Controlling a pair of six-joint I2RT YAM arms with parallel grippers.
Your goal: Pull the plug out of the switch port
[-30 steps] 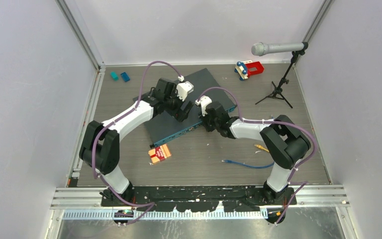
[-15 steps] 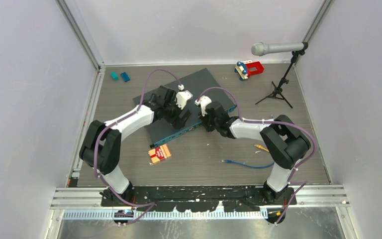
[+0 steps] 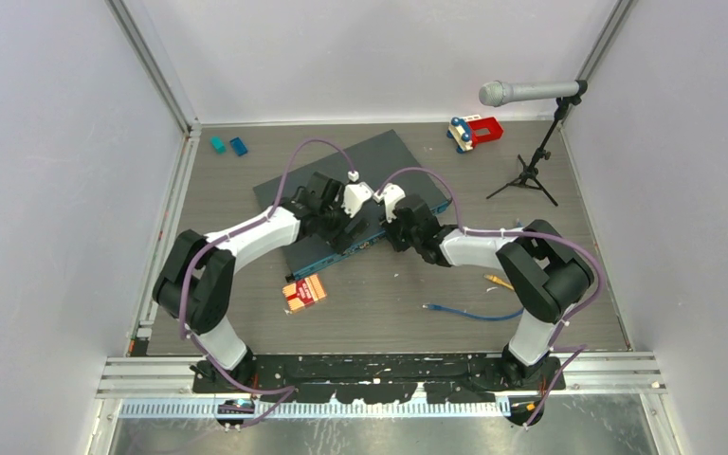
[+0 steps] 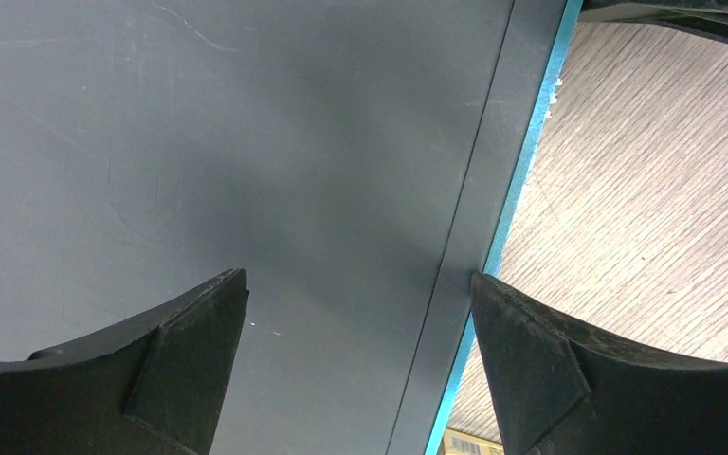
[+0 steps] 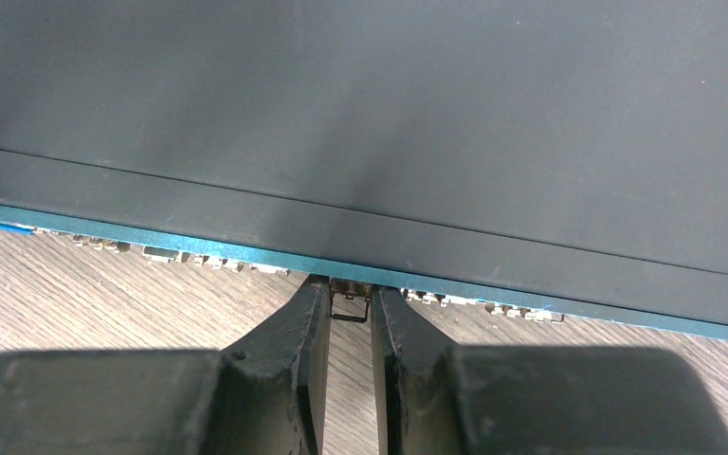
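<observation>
Right gripper point(image 5: 351, 290): jaws nearly together, pinched on the plug point(image 5: 350, 306), a small clip-type connector seated in a socket on the teal front edge of the switch point(image 5: 389, 114). Fingertips are right up against that edge.

Left gripper point(image 4: 360, 313): jaws wide apart, nothing between them. It's low over the switch's dark grey top, with one fingertip over the lid and the other at the front edge. Can't tell if it's touching.

The switch lies flat and skewed mid-table, front edge toward the arms. Its socket row shows in the right wrist view, but any port markings are too small to read.

Small red-and-yellow box point(image 3: 303, 292) sits just in front of the switch, print unreadable.

Blue cable point(image 3: 474, 314) lies loose by the right arm's base, with a yellow connector point(image 3: 498, 281) near it.

Far edge has two small teal-blue blocks point(image 3: 228, 145) on the left and a red toy point(image 3: 475, 131) on the right. Microphone point(image 3: 521, 92) on a tripod stands far right.

Table point(image 3: 398, 303) is grey wood-grain. Walls are plain and pale, with aluminium rails at the corners and near edge.
</observation>
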